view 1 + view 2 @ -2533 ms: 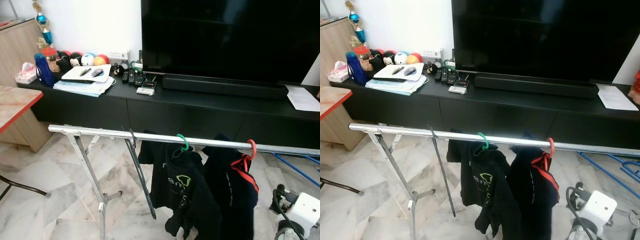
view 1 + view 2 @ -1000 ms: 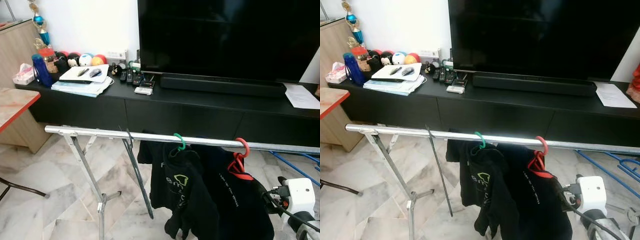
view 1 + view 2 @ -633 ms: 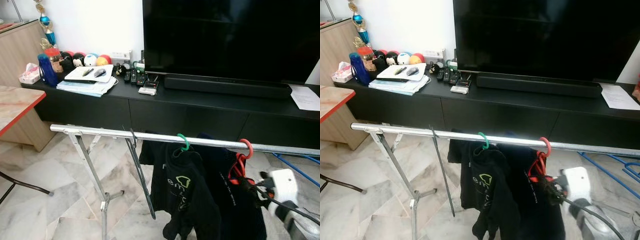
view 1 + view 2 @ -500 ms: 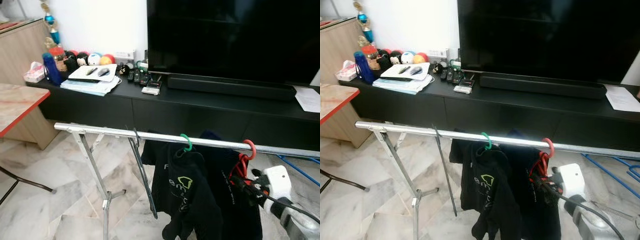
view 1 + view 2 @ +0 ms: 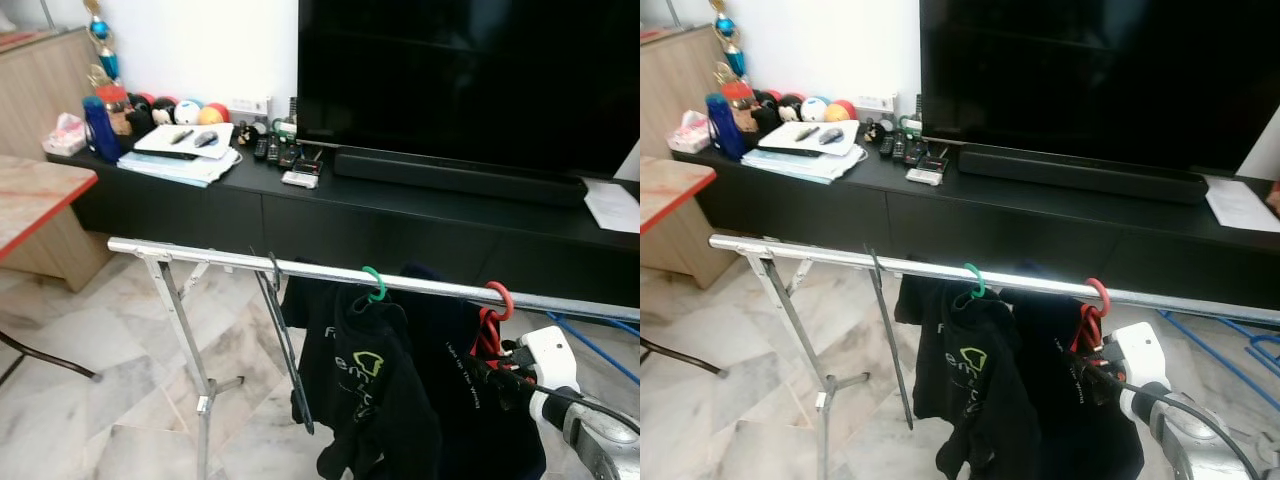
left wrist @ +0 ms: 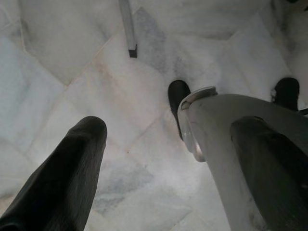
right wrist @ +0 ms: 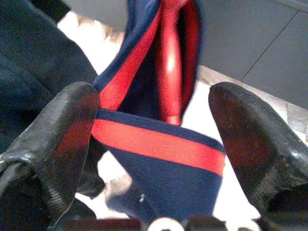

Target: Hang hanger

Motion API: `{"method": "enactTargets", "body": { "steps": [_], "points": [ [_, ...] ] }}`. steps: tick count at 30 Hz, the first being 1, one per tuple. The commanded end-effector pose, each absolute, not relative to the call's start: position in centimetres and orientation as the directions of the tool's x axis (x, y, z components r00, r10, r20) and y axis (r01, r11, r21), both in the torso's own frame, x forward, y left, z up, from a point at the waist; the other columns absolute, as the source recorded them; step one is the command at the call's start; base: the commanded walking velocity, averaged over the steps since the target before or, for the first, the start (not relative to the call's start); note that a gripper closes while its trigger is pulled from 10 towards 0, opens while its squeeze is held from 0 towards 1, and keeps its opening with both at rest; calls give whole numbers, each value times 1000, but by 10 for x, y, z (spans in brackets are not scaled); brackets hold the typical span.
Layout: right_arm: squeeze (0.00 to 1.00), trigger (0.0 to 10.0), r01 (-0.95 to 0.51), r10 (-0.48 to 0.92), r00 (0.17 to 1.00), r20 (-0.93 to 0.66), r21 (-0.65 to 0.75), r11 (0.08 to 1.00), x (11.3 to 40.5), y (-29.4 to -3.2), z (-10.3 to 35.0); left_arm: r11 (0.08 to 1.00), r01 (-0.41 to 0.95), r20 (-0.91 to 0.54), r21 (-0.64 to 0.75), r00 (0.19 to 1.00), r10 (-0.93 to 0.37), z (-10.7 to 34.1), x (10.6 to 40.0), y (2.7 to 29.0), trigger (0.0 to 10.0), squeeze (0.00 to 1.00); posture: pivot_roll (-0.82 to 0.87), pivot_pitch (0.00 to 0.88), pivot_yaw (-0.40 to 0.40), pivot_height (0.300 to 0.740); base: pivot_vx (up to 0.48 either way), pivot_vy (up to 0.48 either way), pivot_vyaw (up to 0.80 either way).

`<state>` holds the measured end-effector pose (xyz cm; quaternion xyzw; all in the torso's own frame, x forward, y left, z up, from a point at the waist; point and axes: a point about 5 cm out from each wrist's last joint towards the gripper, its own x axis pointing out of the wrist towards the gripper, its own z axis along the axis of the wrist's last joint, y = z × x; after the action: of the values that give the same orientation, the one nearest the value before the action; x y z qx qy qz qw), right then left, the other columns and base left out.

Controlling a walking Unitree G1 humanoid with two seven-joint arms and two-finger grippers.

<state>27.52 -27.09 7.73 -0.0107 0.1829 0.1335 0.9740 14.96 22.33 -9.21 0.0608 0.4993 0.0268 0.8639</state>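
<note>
A red hanger (image 5: 497, 298) hooks over the silver rail (image 5: 220, 258) and carries a dark navy top with red trim (image 7: 159, 149). To its left a green hanger (image 5: 374, 283) holds a black printed shirt (image 5: 365, 380). My right gripper (image 5: 490, 372) is just below the red hook, at the garment's collar. In the right wrist view it stands open (image 7: 154, 144), one finger on each side of the red hanger neck (image 7: 169, 72). My left gripper (image 6: 168, 159) hangs open over the marble floor.
Behind the rail runs a low black console (image 5: 400, 215) with a large TV (image 5: 470, 80), a soundbar, remotes and papers. A red-edged table (image 5: 30, 195) is at the left. The rack's folding legs (image 5: 190, 340) stand under the rail's left end.
My right arm has come up from the lower right and its gripper now sits at the collar under the red hook. The camera has shifted slightly.
</note>
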Motion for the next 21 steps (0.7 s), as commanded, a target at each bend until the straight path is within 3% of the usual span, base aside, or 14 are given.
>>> {"method": "enactTargets", "body": {
  "steps": [1,10,15,21],
  "points": [
    [0,10000,-244,246,921,-304,44,969,274,-279,88,992,6,-879,129,464,111,-97,134,229,10000,0,-63,31,-95,740,0,0,0],
    [0,10000,-283,285,923,-260,44,958,263,-292,101,991,15,-893,133,436,113,-100,119,234,10000,0,-75,24,-85,740,0,0,0],
    [0,10000,-274,264,924,-276,2,962,261,-307,107,992,26,-896,127,431,104,-102,118,226,10000,0,-77,23,-83,740,0,0,0],
    [0,10000,-311,283,901,-330,-34,950,264,-305,100,992,35,-893,118,441,91,-103,123,215,10000,0,-72,22,-83,740,0,0,0]
  ]
}}
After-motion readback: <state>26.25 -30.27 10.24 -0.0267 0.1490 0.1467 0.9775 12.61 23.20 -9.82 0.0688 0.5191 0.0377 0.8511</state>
